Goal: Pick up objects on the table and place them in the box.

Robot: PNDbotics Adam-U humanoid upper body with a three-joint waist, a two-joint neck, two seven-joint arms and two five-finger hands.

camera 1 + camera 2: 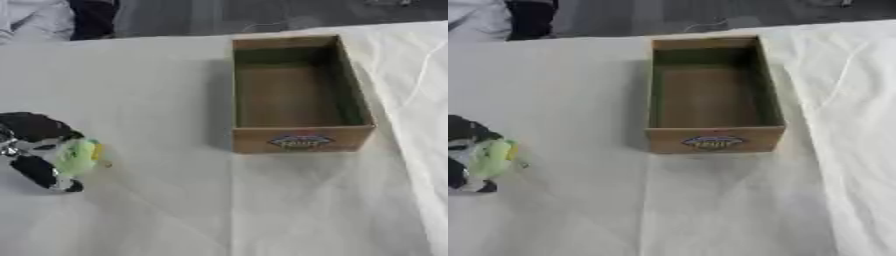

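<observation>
My left hand [35,150] sits at the left edge of the table, black with silver joints, its fingers and thumb spread open around a small green and yellow soft object [80,156]. The object pokes out to the right of the hand, just above the white cloth. An open brown cardboard box [297,137] stands at the upper middle, well to the right of the hand, with a coloured label on its near wall. Its inside looks bare. My right hand shows in neither view.
A white cloth [175,210] covers the table, with folds and a raised crease running down the right side [411,100]. Dark floor and some fabric lie beyond the far edge.
</observation>
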